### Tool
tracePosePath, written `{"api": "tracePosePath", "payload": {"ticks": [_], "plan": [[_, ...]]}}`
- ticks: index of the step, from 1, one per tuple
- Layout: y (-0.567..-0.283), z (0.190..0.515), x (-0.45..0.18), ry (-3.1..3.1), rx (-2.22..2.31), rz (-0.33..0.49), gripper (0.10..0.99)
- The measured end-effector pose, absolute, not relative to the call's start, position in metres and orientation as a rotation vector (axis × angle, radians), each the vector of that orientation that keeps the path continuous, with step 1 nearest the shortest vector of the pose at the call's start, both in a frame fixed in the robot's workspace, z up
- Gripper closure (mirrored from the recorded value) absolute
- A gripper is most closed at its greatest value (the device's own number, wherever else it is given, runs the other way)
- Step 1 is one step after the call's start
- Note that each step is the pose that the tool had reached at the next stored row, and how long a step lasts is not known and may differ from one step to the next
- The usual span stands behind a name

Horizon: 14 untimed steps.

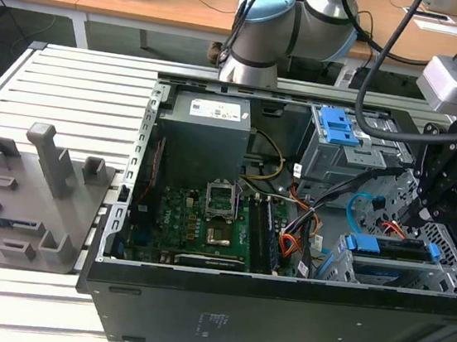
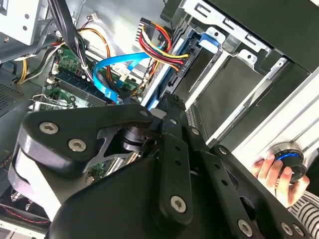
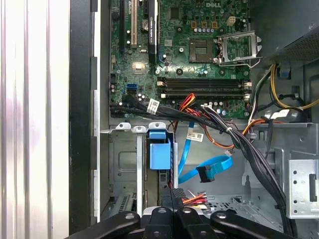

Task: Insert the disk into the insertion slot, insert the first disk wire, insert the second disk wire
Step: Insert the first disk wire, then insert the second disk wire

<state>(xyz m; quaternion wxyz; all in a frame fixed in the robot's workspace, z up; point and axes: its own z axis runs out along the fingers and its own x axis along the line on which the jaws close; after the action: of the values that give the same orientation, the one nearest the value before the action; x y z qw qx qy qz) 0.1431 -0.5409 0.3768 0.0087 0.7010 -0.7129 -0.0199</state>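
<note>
The disk (image 1: 390, 248), edged by its bright blue carrier (image 3: 159, 155), sits inside the insertion slot (image 3: 122, 164), a silver sheet-metal bay at the case's corner on the exterior view's right. My gripper (image 3: 172, 196) hangs right at the disk's end, jaws drawn together beside a connector with red, yellow and black leads, the first disk wire (image 3: 194, 200). That bundle (image 2: 154, 45) runs down toward the carrier (image 2: 208, 41), past my gripper (image 2: 172, 102). The second disk wire (image 3: 212, 167), flat and light blue, loops loose beside it, with its dark connector free. The same cable (image 2: 117, 67) curves over the board.
A taller grey cage with blue latches (image 1: 342, 131) stands behind the bay. A thick black cable bundle (image 3: 239, 139) crosses between the motherboard (image 3: 199, 45) and the bay. A grey fixture (image 1: 34, 189) lies on the slatted table. A person's hand (image 2: 269, 169) rests on a knob outside the case.
</note>
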Motion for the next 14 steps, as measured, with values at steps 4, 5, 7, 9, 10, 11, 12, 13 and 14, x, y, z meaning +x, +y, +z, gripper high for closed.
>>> {"api": "tracePosePath", "payload": {"ticks": [4, 5, 7, 9, 10, 11, 12, 13, 14], "plan": [[-0.5409, 0.3768, 0.1430, -2.227, 2.190, -0.062, 0.980], [-0.5409, 0.3768, 0.1430, -2.227, 2.190, -0.062, 0.980], [-0.5409, 0.3768, 0.1430, -2.227, 2.190, -0.062, 0.980], [-0.5409, 0.3768, 0.1429, -2.227, 2.190, -0.062, 0.914], [-0.5409, 0.3768, 0.1429, -2.227, 2.190, -0.062, 0.792], [-0.5409, 0.3768, 0.1429, -2.227, 2.190, -0.062, 0.792], [-0.5409, 0.3768, 0.1429, -2.227, 2.190, -0.062, 0.792], [-0.5401, 0.3767, 0.1428, -2.227, 2.190, -0.062, 0.725], [-0.5389, 0.3768, 0.1428, -2.227, 2.190, -0.062, 0.725]]}}
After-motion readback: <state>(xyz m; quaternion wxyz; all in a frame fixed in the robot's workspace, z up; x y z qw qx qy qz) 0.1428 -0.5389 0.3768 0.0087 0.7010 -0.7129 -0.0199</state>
